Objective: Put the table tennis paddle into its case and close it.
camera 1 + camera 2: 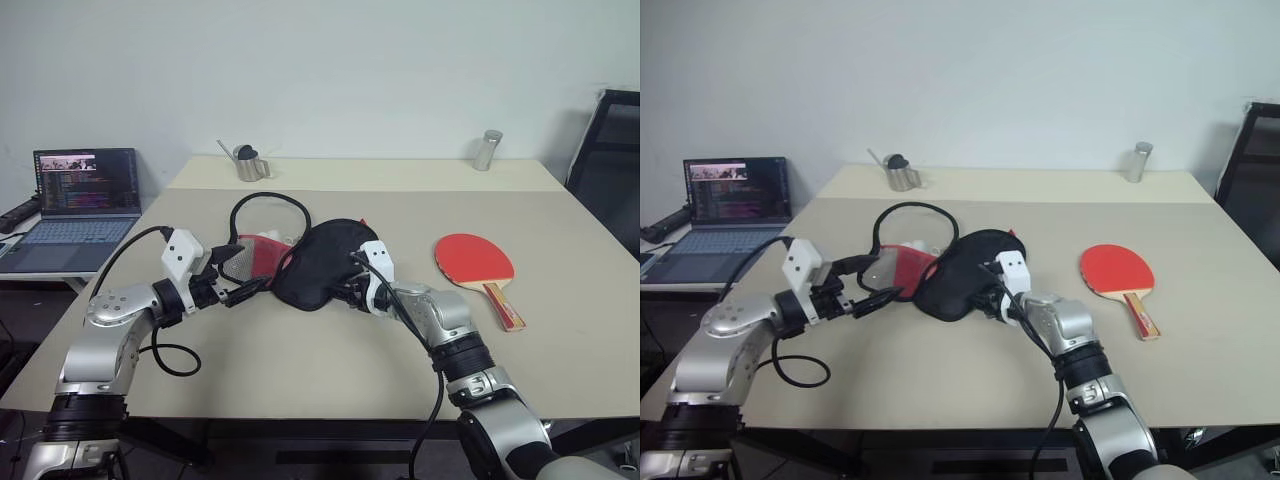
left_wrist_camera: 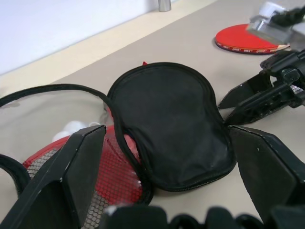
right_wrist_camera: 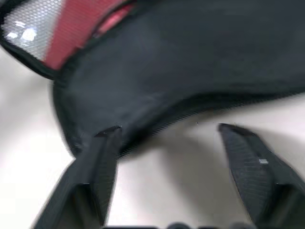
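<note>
- The soft black fabric case (image 1: 322, 262) with its red inside lies floppy, right in front of the open right gripper (image 3: 167, 131); pinch its thin edge.
- The open left gripper (image 2: 167, 148) faces it, holding nothing.
- The stiff, light, red-faced wooden paddle (image 1: 476, 262) lies on the worktop (image 1: 330, 370), out past the right gripper; grab its handle.

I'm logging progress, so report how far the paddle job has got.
Done: the case lies partly unzipped, red lining showing. In hand: the open right hand reaches its near edge; the open left hand faces it. Left: the paddle lies beside it on the table; insert, zip.
</note>
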Controlling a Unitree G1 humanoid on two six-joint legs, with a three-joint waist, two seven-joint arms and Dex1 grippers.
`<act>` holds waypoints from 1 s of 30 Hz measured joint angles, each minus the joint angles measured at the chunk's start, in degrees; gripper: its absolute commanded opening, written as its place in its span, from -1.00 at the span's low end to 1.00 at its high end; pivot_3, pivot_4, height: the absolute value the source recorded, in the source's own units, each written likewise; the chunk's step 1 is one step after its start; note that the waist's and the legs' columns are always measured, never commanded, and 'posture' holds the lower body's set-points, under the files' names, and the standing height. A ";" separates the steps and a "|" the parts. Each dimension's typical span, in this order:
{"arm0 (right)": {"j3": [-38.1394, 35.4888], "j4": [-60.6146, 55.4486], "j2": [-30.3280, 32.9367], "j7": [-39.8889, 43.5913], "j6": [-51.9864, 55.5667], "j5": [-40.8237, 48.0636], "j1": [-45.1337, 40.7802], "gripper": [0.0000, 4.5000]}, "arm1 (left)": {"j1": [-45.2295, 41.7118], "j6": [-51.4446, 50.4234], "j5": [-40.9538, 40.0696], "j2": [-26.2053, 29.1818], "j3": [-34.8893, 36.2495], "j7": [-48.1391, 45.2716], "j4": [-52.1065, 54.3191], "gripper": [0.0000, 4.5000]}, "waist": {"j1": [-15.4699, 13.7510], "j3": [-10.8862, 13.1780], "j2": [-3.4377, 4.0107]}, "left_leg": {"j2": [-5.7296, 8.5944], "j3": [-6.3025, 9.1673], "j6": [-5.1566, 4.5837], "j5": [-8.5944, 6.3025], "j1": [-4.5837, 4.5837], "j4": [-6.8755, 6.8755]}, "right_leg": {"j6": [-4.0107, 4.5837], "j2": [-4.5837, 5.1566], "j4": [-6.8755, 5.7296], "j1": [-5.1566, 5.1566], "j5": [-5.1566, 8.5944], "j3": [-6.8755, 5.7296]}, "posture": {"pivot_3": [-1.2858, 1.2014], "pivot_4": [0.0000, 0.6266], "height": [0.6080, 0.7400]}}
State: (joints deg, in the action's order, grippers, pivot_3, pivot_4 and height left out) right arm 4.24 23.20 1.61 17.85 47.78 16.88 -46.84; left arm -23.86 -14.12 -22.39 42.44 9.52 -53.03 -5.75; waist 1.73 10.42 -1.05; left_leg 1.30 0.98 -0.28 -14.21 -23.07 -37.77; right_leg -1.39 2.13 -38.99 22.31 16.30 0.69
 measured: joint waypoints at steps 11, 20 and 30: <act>-3.84 -2.38 -3.44 -1.87 2.13 1.05 0.63 0.98 | -2.36 -4.04 -1.59 1.28 0.46 -4.30 -2.17 1.00 | 0.16 0.00 0.00 | -0.01 0.00 0.00 0.00 0.00 0.02 | 0.00 0.00 0.00 0.01 0.00 0.00 | 0.03 -0.52 1.00; -4.27 5.04 -6.60 -2.91 -1.57 -0.16 -2.38 0.98 | -6.24 -4.36 -1.08 1.37 0.40 -5.68 -5.67 1.00 | 0.25 0.00 0.00 | 0.00 -0.02 0.00 0.00 0.03 0.04 | 0.00 0.00 -0.01 0.02 0.00 0.02 | 0.03 -0.52 1.00; -3.12 9.22 -8.52 -1.87 -4.58 -0.98 -3.91 0.11 | -6.34 -4.12 0.00 1.36 -0.14 -6.30 -5.83 1.00 | 0.54 0.01 0.00 | -0.01 -0.02 0.01 0.00 0.01 0.12 | 0.01 0.00 0.00 0.07 0.01 0.03 | 0.03 -0.52 1.00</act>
State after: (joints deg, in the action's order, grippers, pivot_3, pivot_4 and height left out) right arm 1.12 32.42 -6.90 15.98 43.20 15.90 -50.75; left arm -30.20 -18.24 -22.39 43.80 9.38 -59.33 -11.58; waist 2.27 10.43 -1.05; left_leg 1.30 0.96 -0.28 -14.21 -23.07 -37.65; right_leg -1.38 2.13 -38.99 22.38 16.30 0.73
